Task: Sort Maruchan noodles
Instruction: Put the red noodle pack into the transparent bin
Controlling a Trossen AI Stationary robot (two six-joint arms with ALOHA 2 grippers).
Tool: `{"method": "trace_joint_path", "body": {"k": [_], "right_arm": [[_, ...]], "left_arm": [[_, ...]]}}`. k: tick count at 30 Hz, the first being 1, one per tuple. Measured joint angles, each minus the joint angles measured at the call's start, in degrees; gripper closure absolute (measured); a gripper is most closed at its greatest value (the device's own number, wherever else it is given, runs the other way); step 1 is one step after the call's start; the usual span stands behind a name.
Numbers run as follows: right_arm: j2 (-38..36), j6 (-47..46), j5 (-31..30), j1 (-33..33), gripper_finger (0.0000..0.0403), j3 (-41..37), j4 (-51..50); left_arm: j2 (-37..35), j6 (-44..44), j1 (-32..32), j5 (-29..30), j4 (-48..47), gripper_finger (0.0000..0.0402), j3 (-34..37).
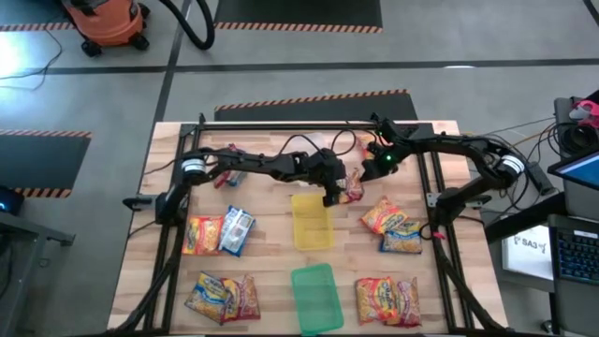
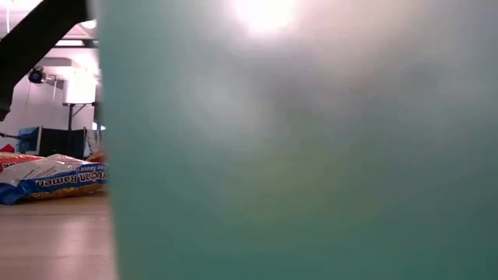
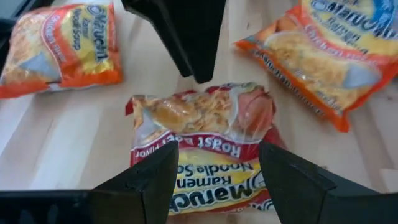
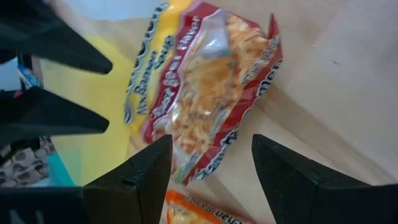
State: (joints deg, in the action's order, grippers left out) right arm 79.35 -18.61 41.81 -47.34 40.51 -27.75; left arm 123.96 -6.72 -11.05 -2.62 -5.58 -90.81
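A red Maruchan packet [image 1: 353,187] [image 3: 205,137] [image 4: 211,87] lies flat on the wooden table by the far right corner of the yellow tray [image 1: 312,225]. My left gripper [image 1: 335,195] [image 3: 217,152] reaches in from the left, open, with one finger on each side of the packet's near end. My right gripper [image 1: 363,178] [image 4: 211,143] comes from the right. It hangs open just above the packet's other end, with nothing between its fingers. Other orange, red and blue packets lie scattered on both sides of the table. My left gripper's open fingers [image 3: 149,180] slant down and flank the printed end [image 3: 211,180] of the red packet, which lies flat on the table. I cannot tell whether they touch it.
A green tray [image 1: 315,298] stands at the near middle and fills most of the low view [image 2: 311,155]. Packets lie at left [image 1: 201,234] [image 1: 236,229] [image 1: 225,298] and at right [image 1: 382,215] [image 1: 402,239] [image 1: 388,300]. One more [image 1: 232,174] lies under the left arm.
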Motion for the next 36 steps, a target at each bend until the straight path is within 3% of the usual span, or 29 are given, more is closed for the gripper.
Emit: {"method": "trace_joint_path", "body": {"k": [18, 28, 36], "right_arm": [[7.0, -0.9, 0.2, 1.0, 0.0192, -0.9, 7.3], [10.7, -0.8, 8.8, 1.3, 0.0193, -1.0, 14.9], [12.1, 1.6, 10.3, 1.7, 0.0193, -1.0, 15.6]], "left_arm": [[5.3, 1.1, -0.1, -1.9, -2.7, 0.0194, -3.2], [5.8, 1.2, -0.2, -2.7, -6.2, 0.0194, -5.2], [5.8, 1.2, -0.2, -2.8, -6.3, 0.0194, -5.2]]}}
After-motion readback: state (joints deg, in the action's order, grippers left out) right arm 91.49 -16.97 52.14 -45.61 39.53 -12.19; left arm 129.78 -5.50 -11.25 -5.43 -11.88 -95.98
